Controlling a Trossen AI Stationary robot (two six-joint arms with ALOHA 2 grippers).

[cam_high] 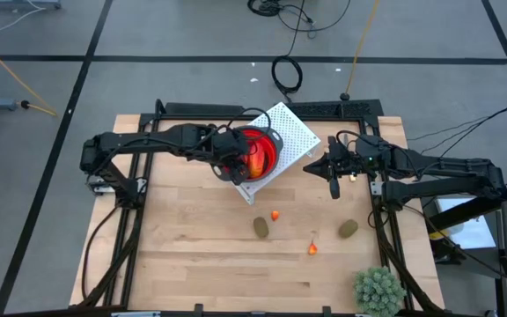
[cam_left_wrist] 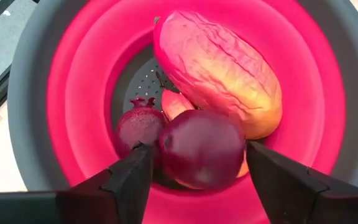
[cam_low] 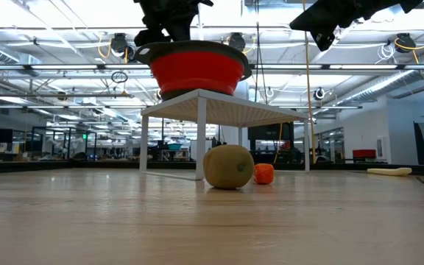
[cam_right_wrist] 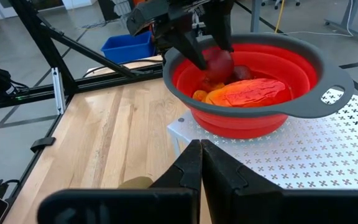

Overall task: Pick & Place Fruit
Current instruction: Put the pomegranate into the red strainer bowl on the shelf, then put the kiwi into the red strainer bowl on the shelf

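Plant, green and spiky, stands at the near right corner of the wooden table. Loose fruit lies farther in: two brown-green ovals well apart, with two small orange pieces between them. Beyond, a white perforated stand near the far edge carries the red bowl with grey rim. Left gripper is inside the bowl, fingers parted either side of a dark red ball; whether they grip it cannot be told. Beside that ball sit a second dark red ball and a long red-orange piece. Right gripper hangs just right of the stand, jaws closed on nothing.
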